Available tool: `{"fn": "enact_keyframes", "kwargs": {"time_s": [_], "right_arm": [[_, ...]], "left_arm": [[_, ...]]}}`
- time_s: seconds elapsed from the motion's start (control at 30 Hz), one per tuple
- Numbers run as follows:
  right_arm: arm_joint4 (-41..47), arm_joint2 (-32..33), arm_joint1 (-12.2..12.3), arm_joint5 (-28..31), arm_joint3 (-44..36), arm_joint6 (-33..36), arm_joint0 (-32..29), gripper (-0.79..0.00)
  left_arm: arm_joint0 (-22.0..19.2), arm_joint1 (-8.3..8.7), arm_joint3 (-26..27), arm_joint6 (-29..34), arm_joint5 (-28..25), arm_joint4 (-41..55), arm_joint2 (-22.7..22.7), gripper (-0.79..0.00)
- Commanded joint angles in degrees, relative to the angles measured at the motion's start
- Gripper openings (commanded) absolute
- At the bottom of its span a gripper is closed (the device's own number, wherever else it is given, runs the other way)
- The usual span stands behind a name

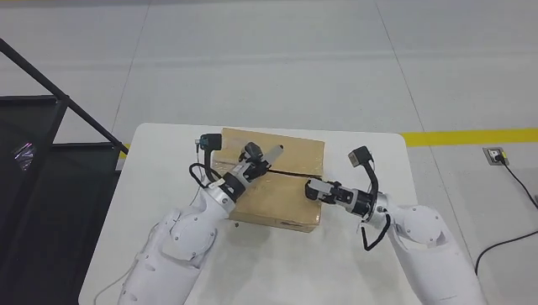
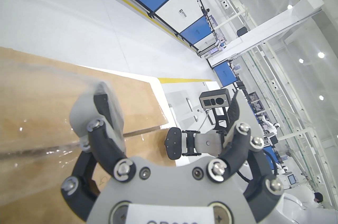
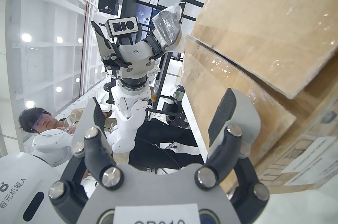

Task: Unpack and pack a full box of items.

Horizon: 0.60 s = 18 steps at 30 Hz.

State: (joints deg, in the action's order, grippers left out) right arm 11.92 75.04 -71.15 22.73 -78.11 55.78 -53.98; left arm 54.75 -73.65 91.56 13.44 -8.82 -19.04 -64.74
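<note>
Box (image 1: 273, 183), nearly shut, contents hidden; left hand (image 1: 263, 154) and right hand (image 1: 311, 190) both splayed wide.

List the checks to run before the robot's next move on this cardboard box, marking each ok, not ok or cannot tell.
1. Cardboard box rests fully on the table: ok.
2. Left gripper open, at the top seam: ok.
3. Right gripper open, beside the seam: ok.
4. Flaps opened: not ok; one edge barely lifted.
5. Clear tape off the seam: cannot tell; some clings to the left gripper.
6. Items inside: cannot tell.
</note>
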Motion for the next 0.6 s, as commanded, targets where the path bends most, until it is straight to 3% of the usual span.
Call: {"fn": "enact_keyframes", "kwargs": {"time_s": [0.0, 0.57], "right_arm": [[0.17, 0.32, 0.16, 0.08, -0.24, -0.06, -0.49, 0.0], [1.67, 1.06, 1.09, 1.44, -0.45, -0.76, -2.19, 0.0]], "left_arm": [[-0.14, -0.1, -0.07, -0.21, 0.31, -1.12, 0.42, 0.0], [-0.43, -0.87, -0.39, -0.47, 0.96, -4.55, 1.96, 0.0]]}}
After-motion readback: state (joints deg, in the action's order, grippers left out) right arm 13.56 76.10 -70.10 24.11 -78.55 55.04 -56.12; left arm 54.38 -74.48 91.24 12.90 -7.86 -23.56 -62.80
